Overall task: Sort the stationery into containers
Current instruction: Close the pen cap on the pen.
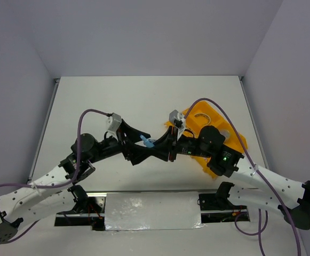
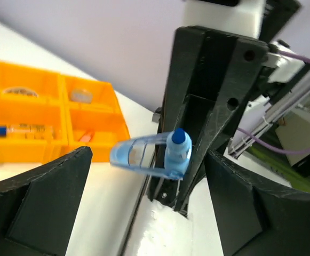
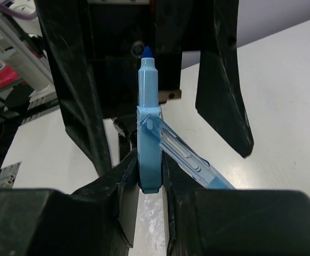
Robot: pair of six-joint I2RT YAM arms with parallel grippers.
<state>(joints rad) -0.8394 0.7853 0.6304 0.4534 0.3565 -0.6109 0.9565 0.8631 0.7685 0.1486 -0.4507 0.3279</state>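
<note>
My right gripper [image 3: 150,172] is shut on the lower end of a blue pen-like piece [image 3: 149,133] with a clear blue clip, and holds it above the table. In the top view the piece [image 1: 146,142] sits between both grippers at mid-table. My left gripper [image 2: 149,158] is open, its fingers [image 2: 37,202] standing wide on either side of the blue piece [image 2: 160,154] without touching it. The orange-yellow tray [image 2: 104,125] lies beyond, holding a tape ring [image 2: 20,92], a greyish cup [image 2: 81,95], a blue-capped pen [image 2: 21,129] and a salmon-pink piece [image 2: 85,137].
The tray [image 1: 239,140] lies on the table's right side, partly under my right arm [image 1: 219,146]. A white taped panel [image 1: 152,210] lies at the near edge between the arm bases. Grey walls enclose the table on three sides.
</note>
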